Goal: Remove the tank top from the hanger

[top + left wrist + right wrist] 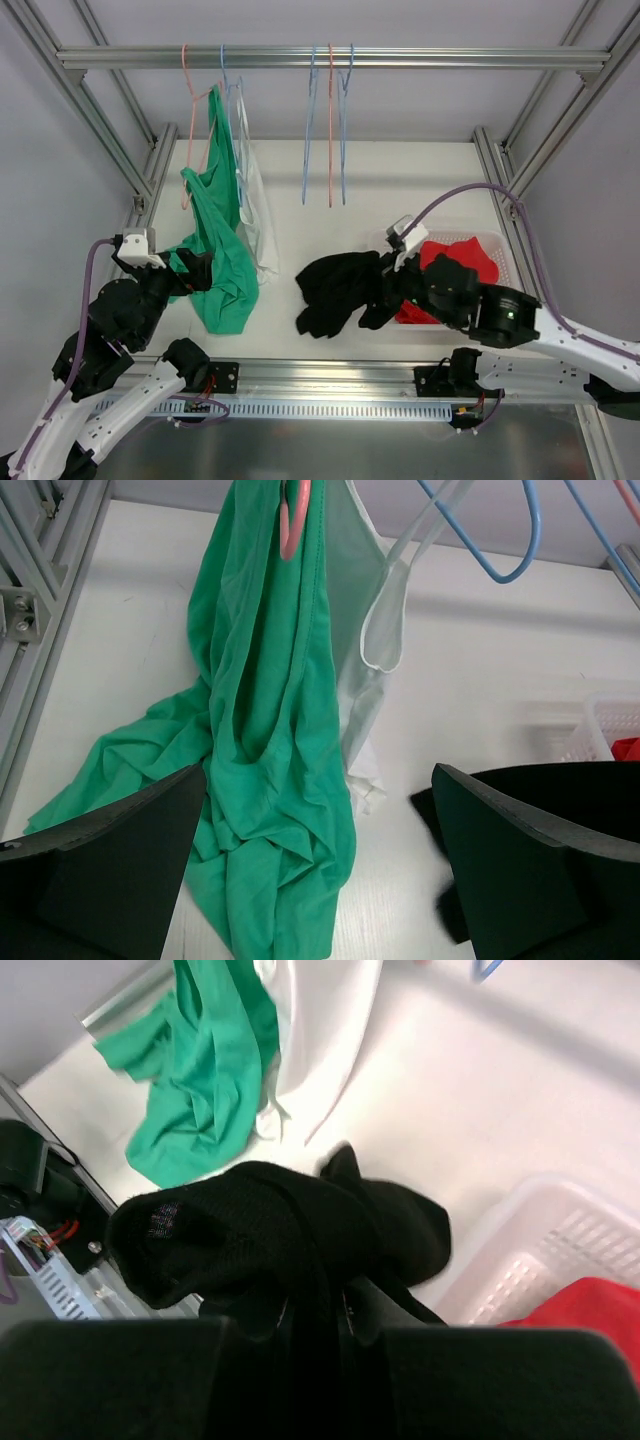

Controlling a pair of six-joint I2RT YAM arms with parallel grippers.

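Observation:
A green tank top (222,250) hangs from a pink hanger (187,110) on the rail, and its lower part lies bunched on the table. In the left wrist view the green top (260,760) and pink hanger (292,520) are straight ahead. My left gripper (195,272) is open at the cloth's left edge, and the bunched green cloth shows between its spread jaws (318,780). My right gripper (395,275) is shut on a black garment (335,290), which drapes over its fingers in the right wrist view (280,1230). The jaws (315,1310) are pinched together on the black cloth.
A white tank top (252,200) hangs on a blue hanger beside the green one. Three empty hangers (328,130) hang mid-rail (400,57). A white basket (500,250) holding a red garment (455,260) stands at the right. Frame posts flank the table.

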